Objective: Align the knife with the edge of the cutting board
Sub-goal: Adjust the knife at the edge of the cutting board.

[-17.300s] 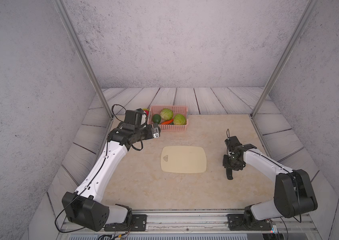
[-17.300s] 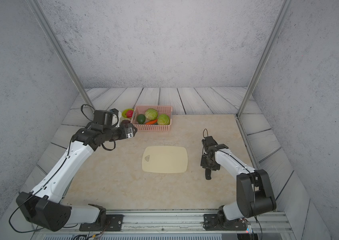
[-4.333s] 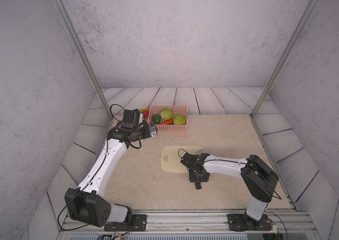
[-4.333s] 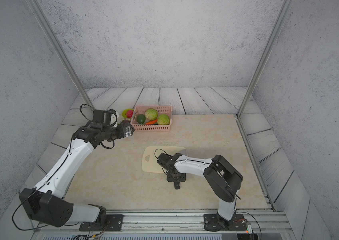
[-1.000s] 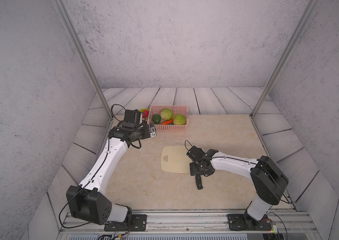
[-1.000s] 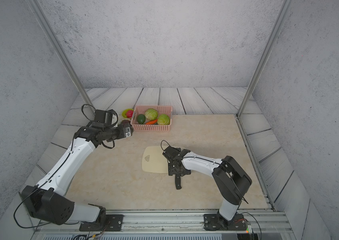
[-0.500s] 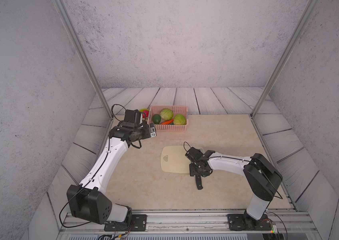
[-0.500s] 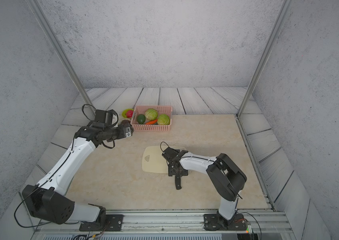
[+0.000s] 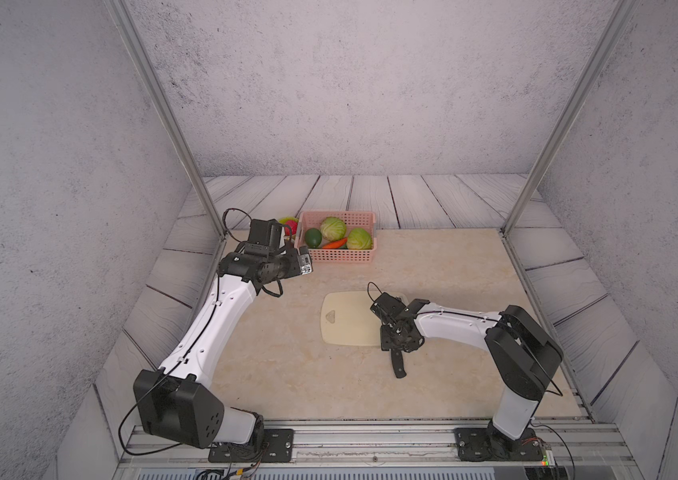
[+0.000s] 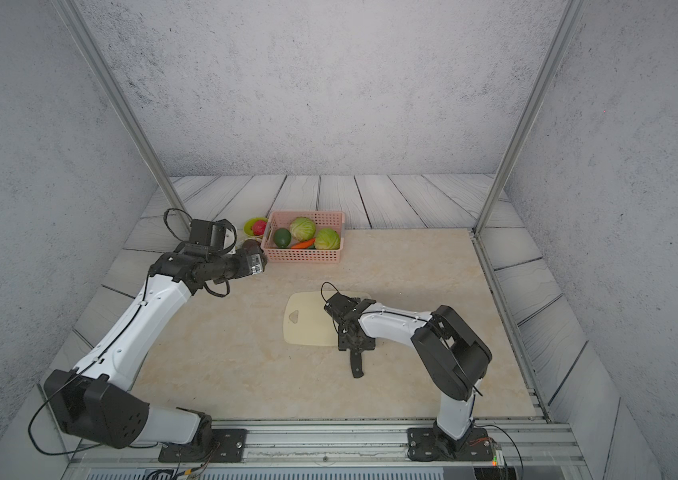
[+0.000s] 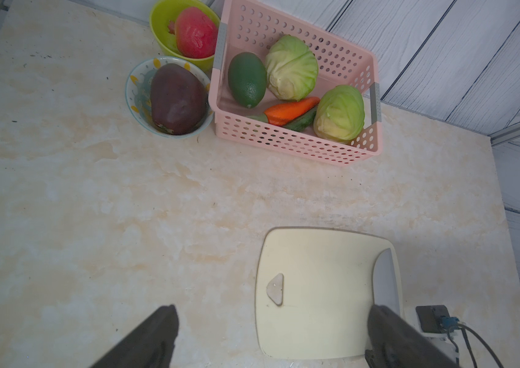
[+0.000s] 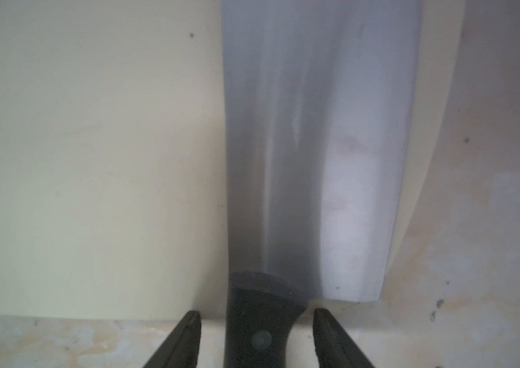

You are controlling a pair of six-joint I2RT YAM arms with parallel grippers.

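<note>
Knife (image 12: 316, 143): blade flat on the cutting board (image 9: 345, 320), along its 3 o'clock short edge in a top view. Black handle juts past the 6 o'clock long edge, over the tabletop (image 9: 287, 374).
Alignment: thin strip of board visible outside the blade, narrowing toward the handle. Close to parallel, probably a slight twist left to correct.
Right claw (image 12: 257, 313): low over the handle just behind the blade. Jaws part open, one each side, a gap on both, nothing gripped. Likely placed there because the overhanging handle is easier to grasp than the flat blade.
Left claw (image 11: 273, 309): spread wide, empty, raised at 10 o'clock of the board near the pink basket (image 9: 341, 257). Probably parked clear of the right arm.
Risk: an off-centre squeeze could swing the blade off line.
</note>
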